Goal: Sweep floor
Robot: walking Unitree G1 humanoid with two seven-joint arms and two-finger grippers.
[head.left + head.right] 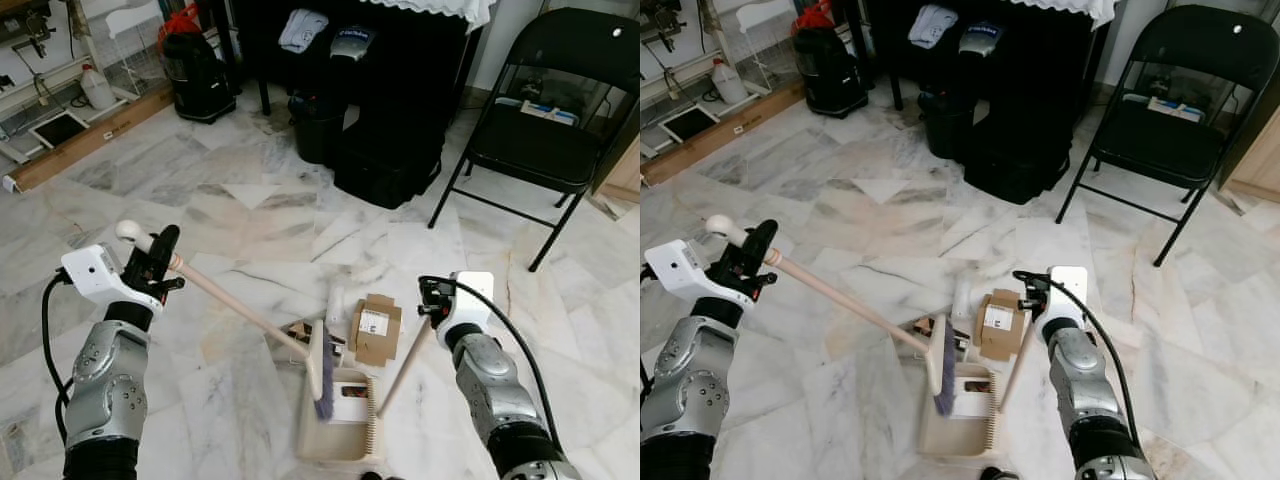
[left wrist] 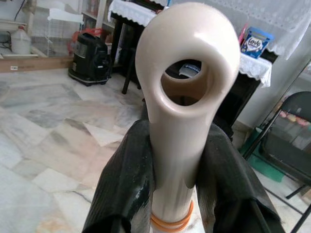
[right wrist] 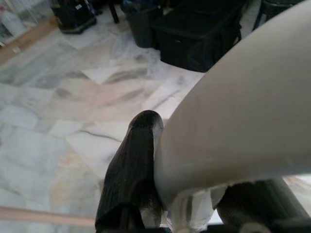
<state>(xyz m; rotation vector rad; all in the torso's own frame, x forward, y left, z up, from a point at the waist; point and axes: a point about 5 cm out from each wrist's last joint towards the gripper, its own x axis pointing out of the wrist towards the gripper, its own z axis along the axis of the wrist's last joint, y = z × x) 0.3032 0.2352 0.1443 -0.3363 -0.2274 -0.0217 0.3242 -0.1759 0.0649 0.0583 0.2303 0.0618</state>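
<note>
Far left on the marble floor [image 1: 200, 190] I see a black vacuum [image 1: 198, 70], then black bins [image 1: 385, 150] under a draped table — a folding chair [image 1: 545, 120] stands right. My left gripper [image 1: 160, 262] has its jaws pinched on the broom [image 1: 245, 315] handle's top; its bristles rest in the dustpan [image 1: 335, 425]. A cardboard box [image 1: 375, 328] lies just beside. My right gripper [image 1: 430, 298] jaws clamp the dustpan handle [image 1: 405, 368].
</note>
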